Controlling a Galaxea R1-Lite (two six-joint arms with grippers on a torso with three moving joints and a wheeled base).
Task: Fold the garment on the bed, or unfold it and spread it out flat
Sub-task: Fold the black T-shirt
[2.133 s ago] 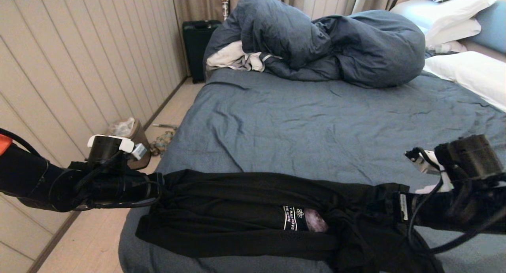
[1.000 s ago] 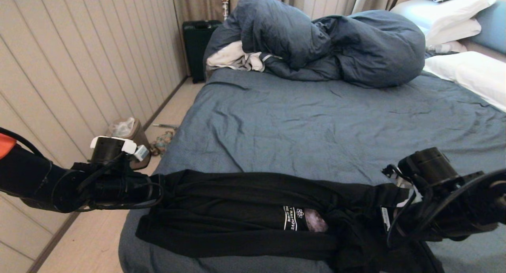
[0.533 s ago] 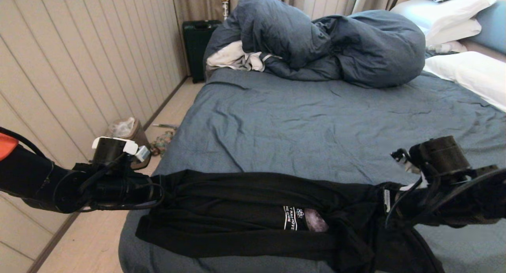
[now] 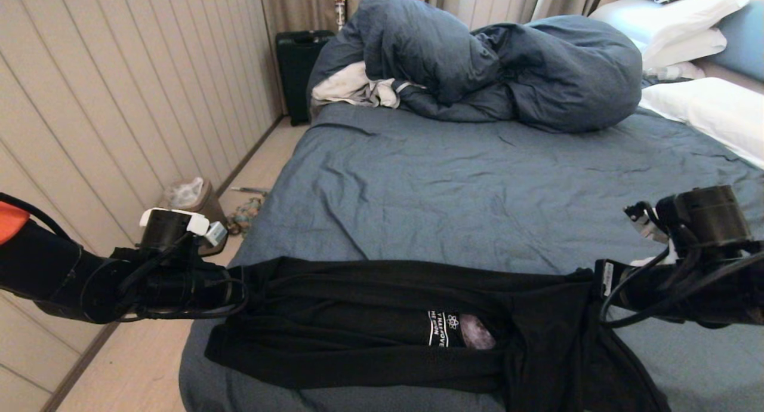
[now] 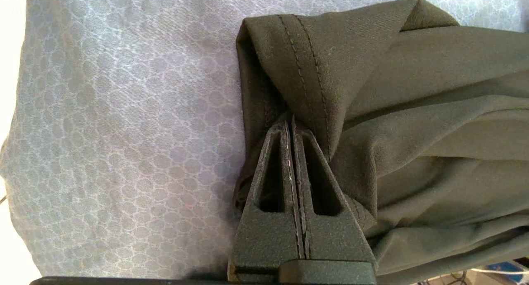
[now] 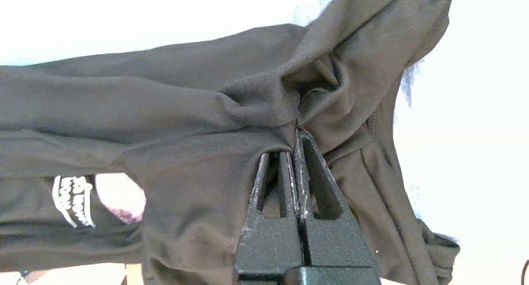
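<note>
**Both pincers clamped on the black shirt, near edge of the bed**

Left pincer (image 5: pixel 291 124): fingers pressed together, a stitched hem of the garment (image 5: pixel 413 111) bunched between the tips. Seen from the head view, this pincer (image 4: pixel 239 289) sits at the near left corner of the bed (image 4: pixel 477 185), its arm reaching in low from over the floor.

Right pincer (image 6: pixel 296 136): also closed tight, tips buried in a knot of gathered black fabric (image 6: pixel 206 111). From the head view it (image 4: pixel 597 280) grips the shirt's opposite end, at the near right of the mattress.

The garment (image 4: pixel 370 316) runs between the two as a long, loosely folded band across the near edge of the bed, lying on the slate-blue sheet. Upper edge looks pulled fairly straight from one pincer to the other. Lower folds sag; on the right a flap hangs down towards the bed's front edge. A strip of white lettering (image 4: pixel 439 328) and part of the grey moon print (image 4: pixel 474 332) peek out from a fold near the middle; the same lettering (image 6: pixel 74 200) shows in the right wrist view.

Farther back: wrinkled sheet, then a bulky slate-blue duvet (image 4: pixel 495 65) heaped at the far side, a small white-grey cloth (image 4: pixel 352 86) tucked under its left end. White pillows (image 4: pixel 710 110) at the far right. A dark case (image 4: pixel 298 71) stands on the floor by the wall, and a small bin (image 4: pixel 197 200) beside the left arm.
</note>
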